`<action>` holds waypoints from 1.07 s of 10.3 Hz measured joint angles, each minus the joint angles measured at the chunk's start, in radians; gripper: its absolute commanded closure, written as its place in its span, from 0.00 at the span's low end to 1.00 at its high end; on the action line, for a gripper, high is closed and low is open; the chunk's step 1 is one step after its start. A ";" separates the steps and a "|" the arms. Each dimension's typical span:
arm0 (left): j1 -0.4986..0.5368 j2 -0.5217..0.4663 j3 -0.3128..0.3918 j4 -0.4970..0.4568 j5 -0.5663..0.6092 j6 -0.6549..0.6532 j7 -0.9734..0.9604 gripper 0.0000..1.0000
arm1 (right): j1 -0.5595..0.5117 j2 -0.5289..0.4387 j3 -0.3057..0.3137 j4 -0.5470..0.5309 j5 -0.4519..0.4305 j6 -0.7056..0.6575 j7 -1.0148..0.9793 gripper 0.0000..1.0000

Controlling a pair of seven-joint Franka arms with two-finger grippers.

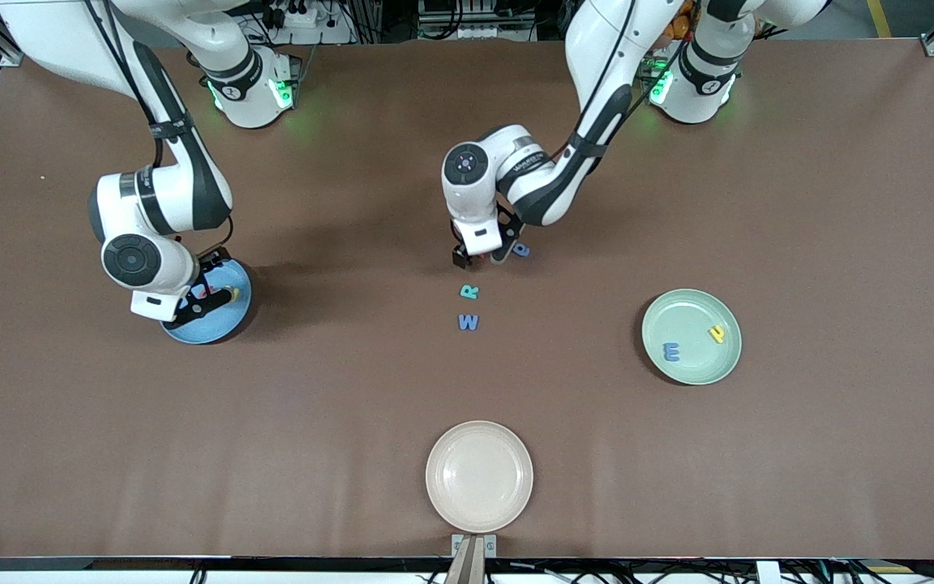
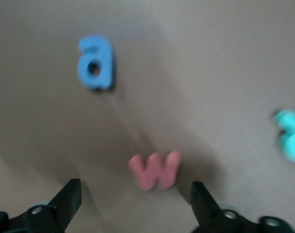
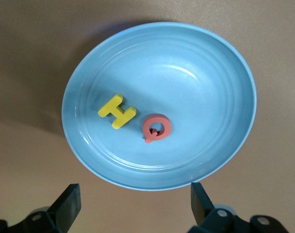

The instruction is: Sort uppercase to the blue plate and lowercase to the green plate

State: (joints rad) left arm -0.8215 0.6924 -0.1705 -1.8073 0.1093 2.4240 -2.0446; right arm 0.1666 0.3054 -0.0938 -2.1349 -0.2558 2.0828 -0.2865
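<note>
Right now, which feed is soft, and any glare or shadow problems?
Left wrist view: blurred throughout; the red w, blue a-like letter and teal R have smeared edges. Right wrist view: sharp, with a mild highlight on the blue plate above the yellow H and red Q. Front view: even lighting, soft arm shadows, green base glow.

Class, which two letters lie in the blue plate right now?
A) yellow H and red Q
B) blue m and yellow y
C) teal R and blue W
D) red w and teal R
A: the right wrist view shows the yellow H and red Q in the blue plate.
</note>
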 measured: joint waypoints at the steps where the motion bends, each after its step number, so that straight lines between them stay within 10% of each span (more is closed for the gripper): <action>1: -0.006 -0.014 -0.007 -0.036 0.007 0.028 0.000 0.00 | 0.000 0.000 0.000 0.000 0.011 -0.007 0.004 0.00; 11: 0.031 -0.110 0.018 -0.127 0.039 0.133 0.002 0.00 | 0.023 -0.014 0.252 0.008 0.212 -0.060 0.530 0.01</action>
State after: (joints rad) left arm -0.7905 0.5824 -0.1523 -1.9345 0.1487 2.5572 -2.0430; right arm 0.1894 0.2909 0.1579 -2.1273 -0.0442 2.0232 0.2438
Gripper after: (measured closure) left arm 0.000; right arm 0.009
